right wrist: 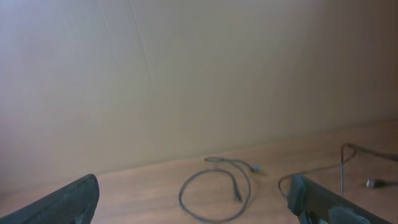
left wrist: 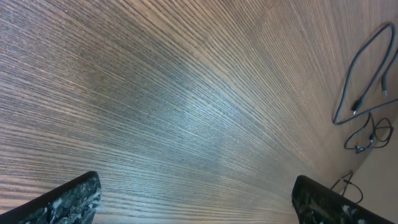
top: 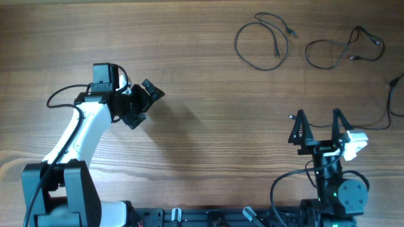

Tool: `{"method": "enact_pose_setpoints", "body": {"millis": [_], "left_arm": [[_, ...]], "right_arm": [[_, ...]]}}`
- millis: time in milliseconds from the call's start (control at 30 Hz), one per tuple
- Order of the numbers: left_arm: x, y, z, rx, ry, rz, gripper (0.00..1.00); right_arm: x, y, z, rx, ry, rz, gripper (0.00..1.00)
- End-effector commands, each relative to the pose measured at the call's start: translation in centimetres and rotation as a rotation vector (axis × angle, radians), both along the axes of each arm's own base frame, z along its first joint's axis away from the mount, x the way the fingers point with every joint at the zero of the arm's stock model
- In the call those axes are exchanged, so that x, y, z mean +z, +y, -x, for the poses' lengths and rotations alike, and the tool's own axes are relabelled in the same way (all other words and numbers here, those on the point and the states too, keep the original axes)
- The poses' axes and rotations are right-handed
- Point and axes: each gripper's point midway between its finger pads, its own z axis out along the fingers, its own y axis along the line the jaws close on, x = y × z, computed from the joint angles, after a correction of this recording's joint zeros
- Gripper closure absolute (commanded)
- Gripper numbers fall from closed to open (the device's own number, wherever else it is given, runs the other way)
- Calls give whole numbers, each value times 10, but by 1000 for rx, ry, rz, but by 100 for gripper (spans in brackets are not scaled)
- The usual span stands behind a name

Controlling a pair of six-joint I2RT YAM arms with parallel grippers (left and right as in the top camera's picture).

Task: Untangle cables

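Note:
Two thin black cables lie apart at the table's far right. One cable [top: 262,41] forms a round loop; it also shows in the right wrist view [right wrist: 214,186] and the left wrist view [left wrist: 364,74]. A second cable [top: 344,49] lies in a looser loop to its right, seen too in the right wrist view [right wrist: 348,165] and the left wrist view [left wrist: 370,135]. A third black cord [top: 391,104] runs along the right edge. My left gripper [top: 144,104] is open and empty at the left. My right gripper [top: 319,126] is open and empty near the front right.
The wooden table [top: 202,82] fills the view. A plain beige wall [right wrist: 199,74] stands behind the far edge. The arms' bases sit at the front edge.

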Motion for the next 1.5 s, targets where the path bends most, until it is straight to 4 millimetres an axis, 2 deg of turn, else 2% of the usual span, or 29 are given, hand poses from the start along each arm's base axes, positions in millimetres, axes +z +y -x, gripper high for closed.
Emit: {"method": "enact_pose_setpoints", "body": {"millis": [0, 133, 333, 733, 833, 967, 1467], "left_arm": [[8, 0, -5, -4, -28, 5, 0], [8, 0, -5, -4, -28, 4, 0], [8, 0, -5, -4, -28, 5, 0], [8, 0, -5, -4, -28, 4, 0], [8, 0, -5, -4, -28, 5, 0], [8, 0, -5, -4, -28, 5, 0], [8, 0, -5, -4, -28, 5, 0]], "right_arm": [[-10, 5, -1, 24, 4, 18, 0], [-21, 5, -4, 22, 8, 53, 0], [-27, 17, -5, 75, -19, 149, 0], [-28, 18, -4, 74, -24, 203, 0], [-38, 18, -6, 71, 15, 228, 0], [-64, 17, -8, 78, 122, 227, 0], [-64, 5, -9, 25, 130, 223, 0]]}}
